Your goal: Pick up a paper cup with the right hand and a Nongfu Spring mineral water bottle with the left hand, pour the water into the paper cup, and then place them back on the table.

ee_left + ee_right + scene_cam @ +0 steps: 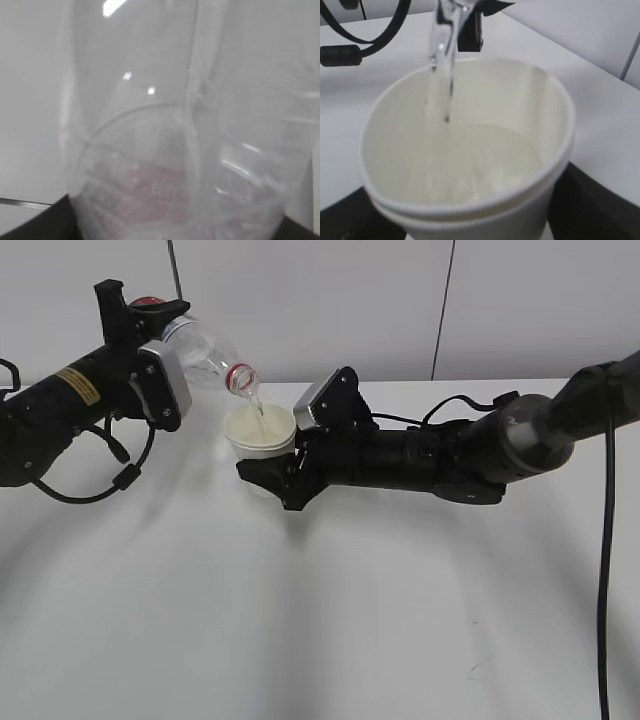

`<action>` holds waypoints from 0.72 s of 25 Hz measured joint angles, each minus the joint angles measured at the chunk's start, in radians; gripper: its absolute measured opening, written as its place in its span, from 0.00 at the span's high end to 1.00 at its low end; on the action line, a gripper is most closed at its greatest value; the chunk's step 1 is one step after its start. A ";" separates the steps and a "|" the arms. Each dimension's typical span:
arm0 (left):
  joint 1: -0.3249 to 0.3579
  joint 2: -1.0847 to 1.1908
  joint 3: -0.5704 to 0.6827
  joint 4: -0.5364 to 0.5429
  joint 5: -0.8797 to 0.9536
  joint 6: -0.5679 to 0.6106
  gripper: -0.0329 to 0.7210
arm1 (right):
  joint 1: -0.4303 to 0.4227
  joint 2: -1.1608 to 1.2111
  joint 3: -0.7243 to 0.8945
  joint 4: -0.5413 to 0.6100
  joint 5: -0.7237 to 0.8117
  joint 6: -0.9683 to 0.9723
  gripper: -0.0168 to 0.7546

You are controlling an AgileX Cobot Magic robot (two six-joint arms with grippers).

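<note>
Pouring water (445,75) from bottle (205,355) into paper cup (260,432).
Left tool (150,345) pinches the tilted bottle; right tool (275,475) pinches the cup, held above the tabletop (320,620).

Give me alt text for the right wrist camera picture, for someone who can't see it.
A thin stream of water falls into a cream-white paper cup that fills most of the frame, seen from just above its rim. Behind it lie the white table and a looping black cable.
</note>
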 joint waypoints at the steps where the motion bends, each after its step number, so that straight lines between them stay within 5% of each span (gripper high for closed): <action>1: 0.000 0.000 0.000 0.000 0.002 -0.017 0.44 | 0.000 0.000 0.000 0.008 0.000 0.000 0.28; 12: -0.018 0.000 -0.001 -0.012 0.091 -0.261 0.44 | 0.000 0.000 0.000 0.077 0.000 -0.009 0.28; 18: -0.031 0.000 -0.001 -0.037 0.114 -0.568 0.44 | 0.000 0.000 0.000 0.116 -0.004 -0.013 0.28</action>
